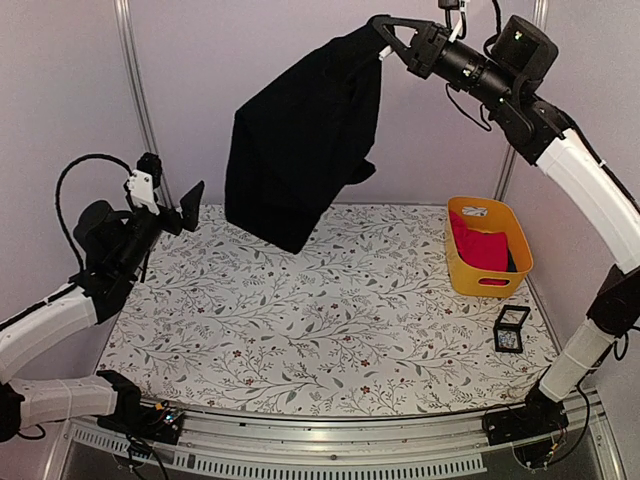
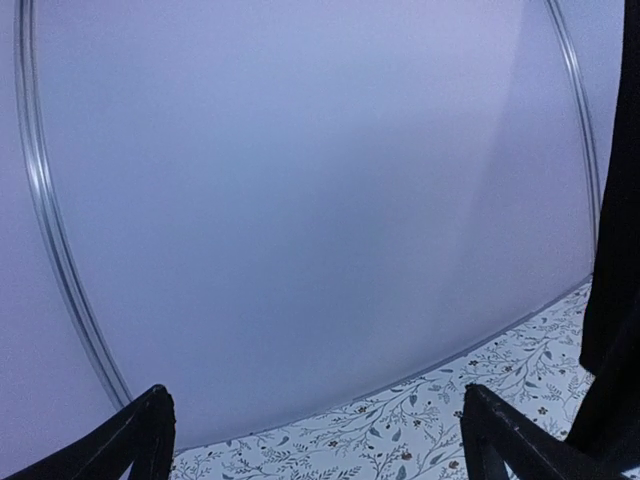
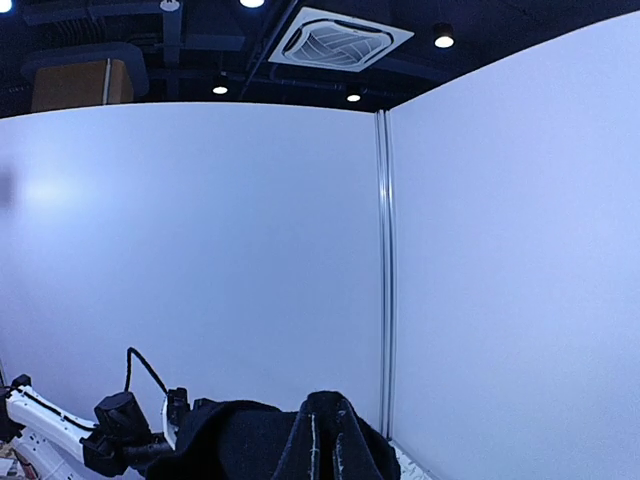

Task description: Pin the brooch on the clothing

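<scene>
The black shirt (image 1: 300, 150) hangs in the air above the back of the table, bunched, its print not visible. My right gripper (image 1: 385, 38) is shut on its top edge and holds it high; in the right wrist view the black cloth (image 3: 240, 440) drapes over the closed fingers (image 3: 330, 435). My left gripper (image 1: 190, 208) is open and empty at the left, raised above the table, left of the hanging shirt. In the left wrist view its fingers (image 2: 150, 430) stand wide apart, with the shirt's edge (image 2: 610, 330) at the far right. The brooch is not in view.
A yellow basket (image 1: 462, 262) with a bright pink garment (image 1: 482, 248) stands at the right. A small open black case lies in front of it near the right edge. The floral tablecloth (image 1: 330, 320) covers the table. White walls enclose the back and sides.
</scene>
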Controlling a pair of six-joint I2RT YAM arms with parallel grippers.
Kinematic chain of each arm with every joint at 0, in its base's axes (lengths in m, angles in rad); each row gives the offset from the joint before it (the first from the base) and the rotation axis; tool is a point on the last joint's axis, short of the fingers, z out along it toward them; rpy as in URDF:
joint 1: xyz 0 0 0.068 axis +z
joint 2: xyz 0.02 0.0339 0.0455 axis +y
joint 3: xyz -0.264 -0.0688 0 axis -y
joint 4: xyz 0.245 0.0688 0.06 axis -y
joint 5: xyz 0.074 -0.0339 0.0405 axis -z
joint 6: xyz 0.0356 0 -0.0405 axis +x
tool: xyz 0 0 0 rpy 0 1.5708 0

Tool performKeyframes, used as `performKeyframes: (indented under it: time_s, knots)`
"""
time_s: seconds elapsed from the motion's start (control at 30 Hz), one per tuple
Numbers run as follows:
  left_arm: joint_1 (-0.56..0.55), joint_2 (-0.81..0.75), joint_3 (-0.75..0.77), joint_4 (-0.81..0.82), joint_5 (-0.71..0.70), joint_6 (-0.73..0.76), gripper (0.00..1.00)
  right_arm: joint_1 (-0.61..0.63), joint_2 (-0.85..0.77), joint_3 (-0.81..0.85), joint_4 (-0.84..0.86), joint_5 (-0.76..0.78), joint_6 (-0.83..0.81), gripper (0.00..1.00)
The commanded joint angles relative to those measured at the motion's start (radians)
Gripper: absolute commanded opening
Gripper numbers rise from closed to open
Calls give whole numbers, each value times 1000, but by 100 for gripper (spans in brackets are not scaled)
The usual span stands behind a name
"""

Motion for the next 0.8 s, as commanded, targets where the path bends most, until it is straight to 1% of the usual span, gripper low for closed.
performKeyframes:
  time_s: [0.0,0.07,0.13,0.2,0.27,0.3,0.33,0.37,0.4,0.43,0.47,0.5,0.53,0.57,0.6,0.67,0.77]
  knots:
    - [-7,-42,-24,58,-135,37,100,-2,22,-111,72,-62,55,0]
    - [-7,-68,-35,81,-186,54,100,-1,5,-207,8,-50,13,3]
    - [-7,-102,-51,102,-197,71,100,-1,-4,-294,-73,-6,-50,3]
    - [-6,-137,-77,133,-168,87,100,-3,-6,-388,-129,54,-85,3]
    - [-6,-159,-102,156,-123,92,100,-6,6,-462,-158,74,-94,4]
    - [-7,-156,-107,155,-102,93,100,-6,32,-485,-170,80,-95,10]
    - [-7,-145,-105,142,-82,92,100,-7,54,-493,-190,97,-86,23]
    - [-8,-124,-97,117,-63,89,99,-9,92,-480,-233,139,-72,42]
    - [-10,-97,-84,84,-39,85,99,-10,129,-443,-299,210,-56,54]
    - [-13,-63,-65,39,-10,81,98,-13,201,-375,-404,294,-32,61]
    - [-16,-28,-42,-18,36,85,97,-17,248,-297,-518,380,-21,64]
    - [-24,13,-13,-86,103,102,94,-22,309,-220,-616,478,-8,66]
    - [-37,51,19,-169,174,131,92,-25,358,-177,-683,556,-1,68]
    - [-59,86,50,-246,247,168,90,-25,370,-168,-712,630,8,70]
    - [-85,117,73,-324,301,211,89,-24,366,-185,-720,682,7,71]
    - [-147,160,100,-438,353,301,88,-26,316,-244,-720,744,2,72]
    - [-239,190,110,-655,388,481,87,-30,240,-377,-722,774,11,67]
